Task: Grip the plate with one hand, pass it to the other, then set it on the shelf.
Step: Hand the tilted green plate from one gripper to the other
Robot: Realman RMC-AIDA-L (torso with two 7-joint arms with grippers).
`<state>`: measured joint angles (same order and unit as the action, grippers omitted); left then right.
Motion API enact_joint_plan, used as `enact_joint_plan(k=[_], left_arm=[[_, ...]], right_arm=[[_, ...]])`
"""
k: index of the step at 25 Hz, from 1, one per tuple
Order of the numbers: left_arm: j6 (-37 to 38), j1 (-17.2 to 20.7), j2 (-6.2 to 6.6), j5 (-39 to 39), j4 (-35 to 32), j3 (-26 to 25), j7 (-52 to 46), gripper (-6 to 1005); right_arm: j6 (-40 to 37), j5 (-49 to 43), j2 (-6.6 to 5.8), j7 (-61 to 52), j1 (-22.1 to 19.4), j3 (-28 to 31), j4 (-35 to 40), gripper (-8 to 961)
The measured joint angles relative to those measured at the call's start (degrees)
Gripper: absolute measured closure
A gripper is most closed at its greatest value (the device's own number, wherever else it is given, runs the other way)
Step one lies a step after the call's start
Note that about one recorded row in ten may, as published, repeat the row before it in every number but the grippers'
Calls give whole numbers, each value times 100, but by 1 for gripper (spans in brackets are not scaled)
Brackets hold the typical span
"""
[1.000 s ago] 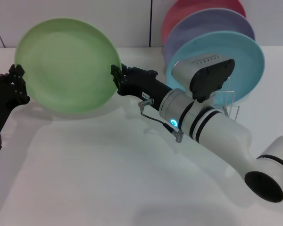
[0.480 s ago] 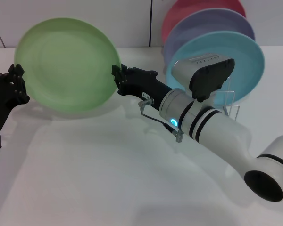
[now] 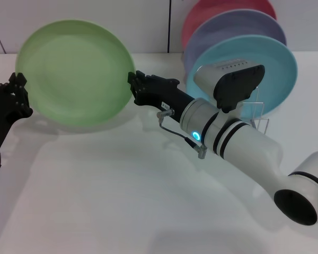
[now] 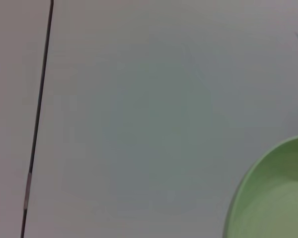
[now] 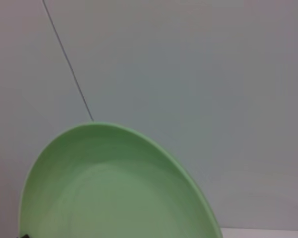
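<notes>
White desk (image 3: 122,201) fills the frame's lower half. Upper left, the light-green plate (image 3: 74,71) hangs tilted above it, the right pincer (image 3: 131,87) clamped on one rim, the left pincer (image 3: 18,95) clamped on the opposite rim.

- Round light-green plate (image 3: 74,71), smooth, with a low raised rim.
- Held up in the air above the white table (image 3: 122,201), tipped on edge, face toward the camera.
- Left hand (image 3: 18,95) at one edge, right hand (image 3: 133,87) at the other edge.
- Small silver wire shelf (image 3: 257,119) standing well off to the right, with other plates in it.
</notes>
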<state>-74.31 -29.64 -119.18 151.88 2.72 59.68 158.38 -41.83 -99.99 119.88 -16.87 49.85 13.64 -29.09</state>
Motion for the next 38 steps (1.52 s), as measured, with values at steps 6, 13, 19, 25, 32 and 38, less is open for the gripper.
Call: enact_joint_plan(k=[6,13,19,25,32,38], left_arm=[[12,2,0,-1,0,0,0,940],[6,-5,0,-1,2,35,0,940],[4,-16,0,0,14,44,0,939],[12,-23,0,0,9,39,0,939],[14,-25,0,-2,11,17,0,938],[14,-19,0,-1,17,9,0,938]], right_arm=[[11,-6,0,0,-3,0,0,832],[54,-16,0,0,31,8,0,831],[65,-20,0,0,51,8,0,835],[71,-21,0,0,59,8,0,846],[140,-13,0,0,52,42,0,859],[160,-23,0,0,26,76,9,858]])
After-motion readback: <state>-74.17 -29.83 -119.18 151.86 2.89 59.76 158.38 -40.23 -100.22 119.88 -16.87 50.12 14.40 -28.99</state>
